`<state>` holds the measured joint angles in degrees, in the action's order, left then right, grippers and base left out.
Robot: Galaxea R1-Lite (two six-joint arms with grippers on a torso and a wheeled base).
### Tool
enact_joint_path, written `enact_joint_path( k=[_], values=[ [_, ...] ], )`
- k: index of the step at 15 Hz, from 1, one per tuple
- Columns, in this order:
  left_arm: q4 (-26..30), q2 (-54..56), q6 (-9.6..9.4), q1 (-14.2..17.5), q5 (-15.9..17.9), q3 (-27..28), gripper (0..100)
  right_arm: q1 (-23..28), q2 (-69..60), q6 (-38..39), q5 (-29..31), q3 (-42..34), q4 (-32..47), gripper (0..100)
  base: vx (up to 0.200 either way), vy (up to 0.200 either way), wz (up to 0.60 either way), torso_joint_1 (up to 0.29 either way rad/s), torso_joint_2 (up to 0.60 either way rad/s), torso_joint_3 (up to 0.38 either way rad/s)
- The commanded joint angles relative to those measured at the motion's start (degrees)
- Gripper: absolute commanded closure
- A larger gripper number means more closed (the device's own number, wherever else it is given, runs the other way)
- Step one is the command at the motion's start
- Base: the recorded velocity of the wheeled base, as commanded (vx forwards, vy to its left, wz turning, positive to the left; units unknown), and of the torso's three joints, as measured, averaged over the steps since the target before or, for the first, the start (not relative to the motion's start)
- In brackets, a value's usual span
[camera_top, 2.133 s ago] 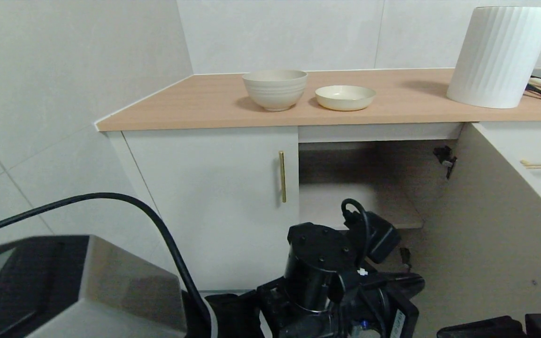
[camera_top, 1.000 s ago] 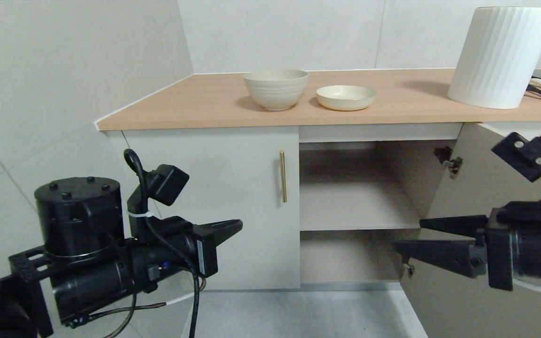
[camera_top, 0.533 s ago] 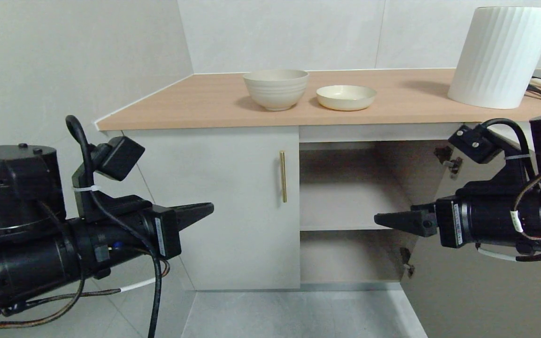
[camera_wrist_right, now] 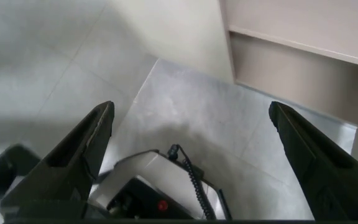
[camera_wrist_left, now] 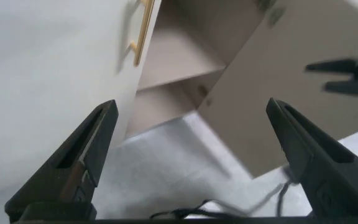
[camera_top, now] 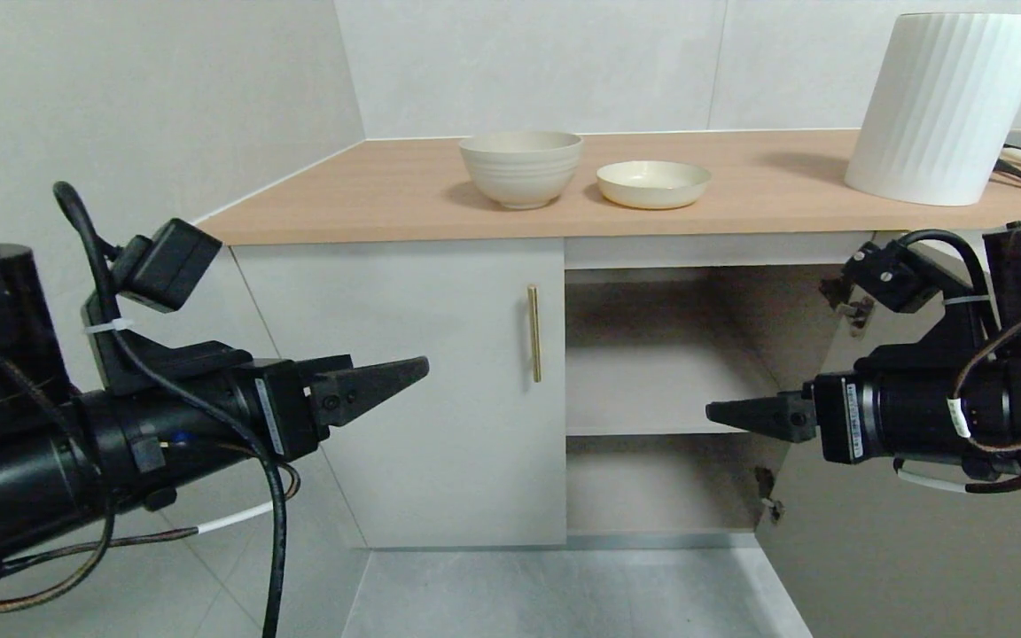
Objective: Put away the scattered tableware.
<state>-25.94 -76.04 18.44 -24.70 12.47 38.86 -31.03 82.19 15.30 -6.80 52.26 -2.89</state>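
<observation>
Black left gripper (camera_top: 386, 377) has edged up toward the cabinet door (camera_top: 440, 443) (right gripper (camera_top: 741, 415) steady), both spread wide, empty.

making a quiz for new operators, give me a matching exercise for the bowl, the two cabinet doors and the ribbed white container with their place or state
1 bowl
2 left cabinet door
3 right cabinet door
4 ribbed white container

A shut, gold handle
B right end of countertop
C swung open
D left of shallow dish

Pairs: 1-D, 2-A, 3-C, 4-B
</observation>
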Motion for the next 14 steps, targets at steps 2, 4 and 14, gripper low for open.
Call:
enact_joint_path(
  k=[2, 4, 14],
  values=[
    [1.42, 2.04, 0.28, 0.09, 0.01, 1.13, 0, 0.0, 0.69, 1.49, 1.18, 0.91, -0.01, 0, 0.0, 0.0, 0.0, 0.0, 0.0, 0.0],
    [1.86, 1.6, 0.28, 0.09, 0.01, 1.48, 0, -0.09, 0.16, 1.49, 1.27, 0.91, 0.08, 0, 0.0, 0.0, 0.0, 0.0, 0.0, 0.0],
    [1.86, 0.37, 0.28, 0.7, 0.01, 1.39, 0, -0.26, -0.45, 1.58, 1.44, 1.62, 2.98, 0, 0.16, 0.0, 0.0, 0.003, 0.0, -0.001]
  ],
)
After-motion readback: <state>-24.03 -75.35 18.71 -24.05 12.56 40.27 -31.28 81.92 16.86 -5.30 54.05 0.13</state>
